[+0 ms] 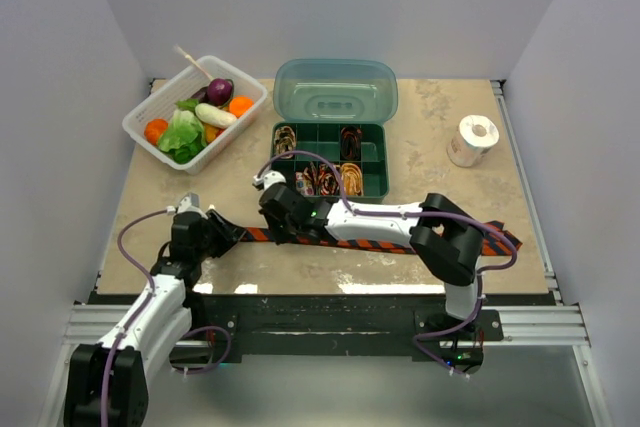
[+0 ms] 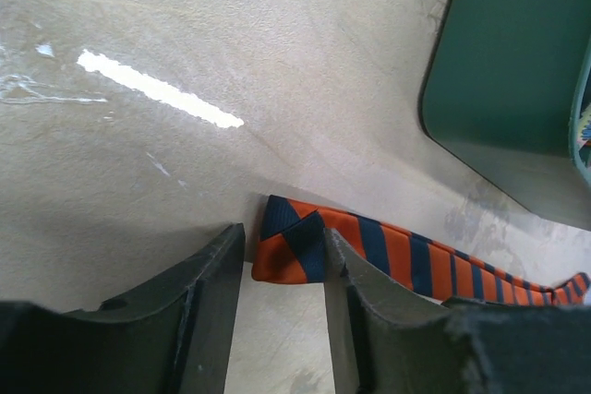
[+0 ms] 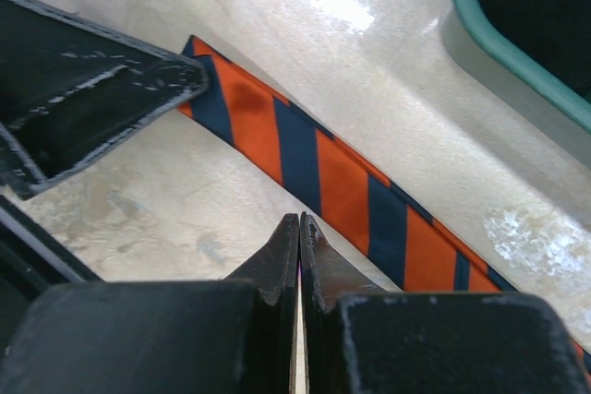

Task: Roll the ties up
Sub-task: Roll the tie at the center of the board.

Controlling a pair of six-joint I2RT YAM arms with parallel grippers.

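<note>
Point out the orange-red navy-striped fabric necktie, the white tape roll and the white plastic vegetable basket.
Orange-red navy-striped fabric necktie (image 2: pixel 294 248): left wrist view, folded end.
White tape roll (image 1: pixel 468 145): top external view, outer side.
White plastic vegetable basket (image 1: pixel 240 129): top external view, right wall.

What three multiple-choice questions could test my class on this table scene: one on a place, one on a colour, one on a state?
1. Where on the table is the white tape roll? A near left corner; B far right side; C dead centre.
2. The tie lying flat is striped: A green and white; B pink and grey; C orange and navy.
3. The right end effector is: A shut, holding nothing; B wide open; C shut on the tie.
Answers: 1 B, it stands by the far right edge; 2 C, both wrist views show those stripes; 3 A, its jaws meet, the tie lying beyond.
</note>
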